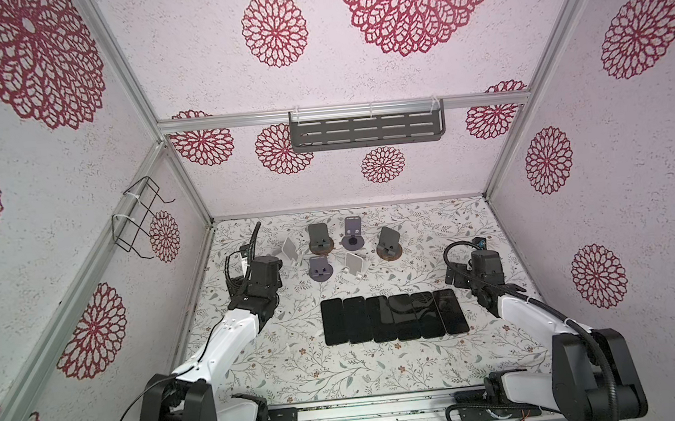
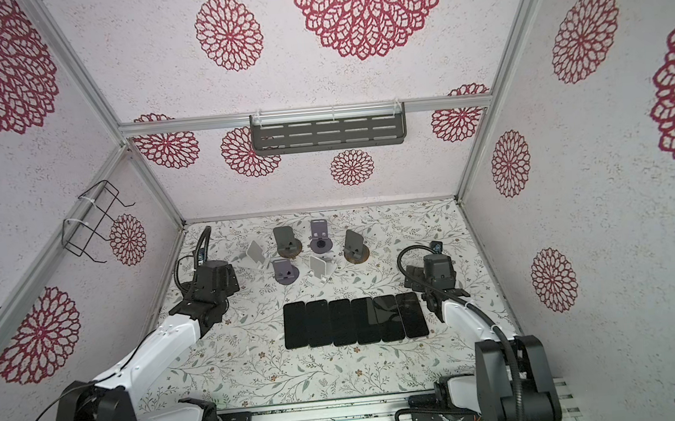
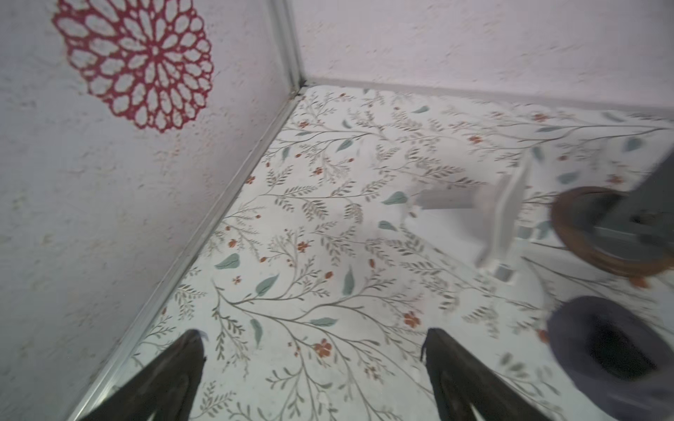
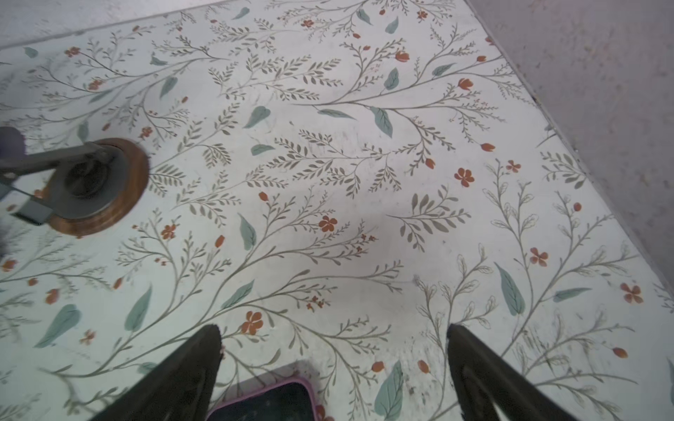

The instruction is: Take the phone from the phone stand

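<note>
Several dark phones (image 1: 393, 317) (image 2: 354, 320) lie flat side by side in a row in the middle of the table. Behind them stand several phone stands, white (image 1: 354, 265), purple (image 1: 319, 268) and dark on wooden bases (image 1: 388, 242); none holds a phone. My left gripper (image 3: 315, 339) is open over bare table near the left wall, with a white stand (image 3: 507, 218) and a purple stand (image 3: 612, 350) off to its side. My right gripper (image 4: 333, 331) is open and empty; the corner of a pink-edged phone (image 4: 270, 401) lies just under it.
A grey slotted shelf (image 1: 366, 130) hangs on the back wall and a black wire rack (image 1: 140, 220) on the left wall. Enclosure walls stand close on three sides. A wooden-based stand (image 4: 91, 186) is off to the side of the right gripper.
</note>
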Robot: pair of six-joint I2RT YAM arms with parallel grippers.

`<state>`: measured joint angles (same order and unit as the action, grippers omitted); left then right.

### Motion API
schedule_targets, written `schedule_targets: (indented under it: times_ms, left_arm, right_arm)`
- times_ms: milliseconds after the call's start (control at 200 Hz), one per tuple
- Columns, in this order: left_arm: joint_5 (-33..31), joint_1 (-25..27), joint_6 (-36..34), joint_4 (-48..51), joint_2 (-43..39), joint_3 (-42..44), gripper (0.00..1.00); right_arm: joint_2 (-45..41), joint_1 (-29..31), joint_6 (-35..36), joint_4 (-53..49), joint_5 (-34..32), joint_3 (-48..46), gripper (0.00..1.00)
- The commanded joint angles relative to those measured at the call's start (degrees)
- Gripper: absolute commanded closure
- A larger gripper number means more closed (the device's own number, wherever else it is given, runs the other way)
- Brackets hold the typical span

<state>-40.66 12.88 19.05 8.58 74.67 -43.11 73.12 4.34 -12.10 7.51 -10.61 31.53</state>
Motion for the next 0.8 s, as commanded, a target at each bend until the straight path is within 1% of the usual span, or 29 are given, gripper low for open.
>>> schedule_targets:
  times_ms: [0,130,190,235,250,305,350,370,530,666,716,796]
  left_arm:
    - [-3.7,-3.0,-5.3,-11.5,3.8,0.1,0.03]
    - [-1.7,-5.4,-8.7,-20.1,9.3,0.3,0.02]
    - [1.0,-6.5,-10.8,-25.3,11.2,1.1,0.03]
    - [2.4,-7.4,-12.1,-24.2,12.7,0.1,0.02]
    - [2.7,-7.6,-12.9,-25.4,13.2,0.4,0.03]
    - [6.3,-9.3,-16.1,-33.9,14.3,4.2,0.03]
    - [10.8,-11.7,-15.8,-38.9,14.9,6.7,0.02]
    - [11.8,-12.4,-15.5,-40.3,15.0,7.3,0.02]
    - [18.2,-17.6,-10.5,-41.0,13.6,9.4,0.03]
    - [20.8,-19.4,-9.0,-42.0,12.8,10.5,0.03]
    - [21.5,-19.8,-8.7,-42.1,12.7,10.6,0.03]
    - [22.1,-20.0,-8.6,-42.2,12.6,10.7,0.03]
  right_arm:
    - [1.1,0.2,2.9,11.9,-4.1,-0.8,0.01]
    - [3.9,0.3,4.9,17.2,-5.2,-2.6,0.01]
    - [5.3,0.3,5.5,20.3,-6.2,-3.6,0.01]
    - [6.2,0.3,6.0,22.7,-7.0,-4.3,0.01]
    - [6.5,0.3,6.2,23.6,-7.2,-4.6,0.01]
    - [7.7,0.2,6.9,27.4,-7.8,-5.8,0.01]
    - [8.2,0.3,7.3,27.5,-8.3,-5.4,0.01]
    - [8.4,0.3,7.8,28.5,-8.3,-5.6,0.01]
    - [9.4,0.2,9.9,37.4,-9.3,-7.8,0.01]
    - [11.7,0.2,10.1,39.8,-11.3,-6.8,0.01]
    - [13.8,0.2,11.0,43.1,-10.8,-7.2,0.01]
    - [14.5,0.2,11.4,42.1,-9.7,-6.4,0.01]
